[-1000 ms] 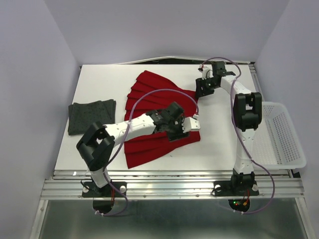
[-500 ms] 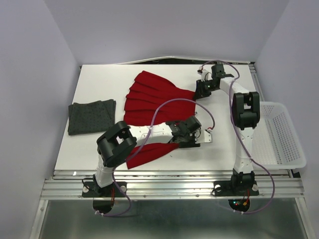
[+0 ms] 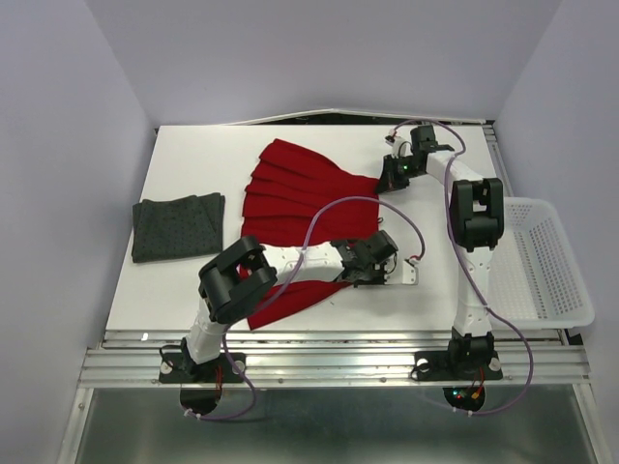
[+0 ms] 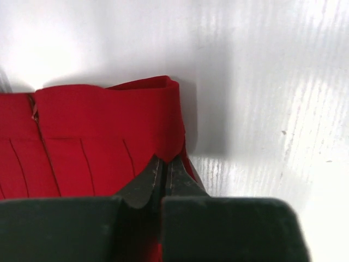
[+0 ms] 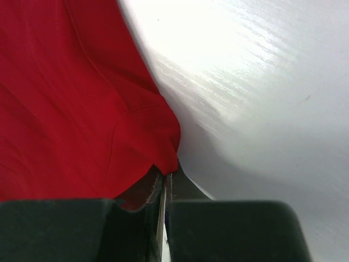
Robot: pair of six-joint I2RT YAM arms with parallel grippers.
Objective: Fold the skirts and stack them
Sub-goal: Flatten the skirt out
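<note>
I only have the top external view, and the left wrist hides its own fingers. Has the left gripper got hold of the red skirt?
Observer: Yes. The left wrist view shows the left gripper shut, with the waistband corner of the red skirt pinched at its tips.
Operator: And the right one, at the far corner?
Observer: The right wrist view shows the right gripper shut too. A rounded corner of the same skirt is caught in it, with bare white table alongside.

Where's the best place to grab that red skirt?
By the two corners of its waistband, coming from the right. The red skirt lies flat, that short straight band at its narrow right end; the left pincer and right pincer are shut there.
</note>
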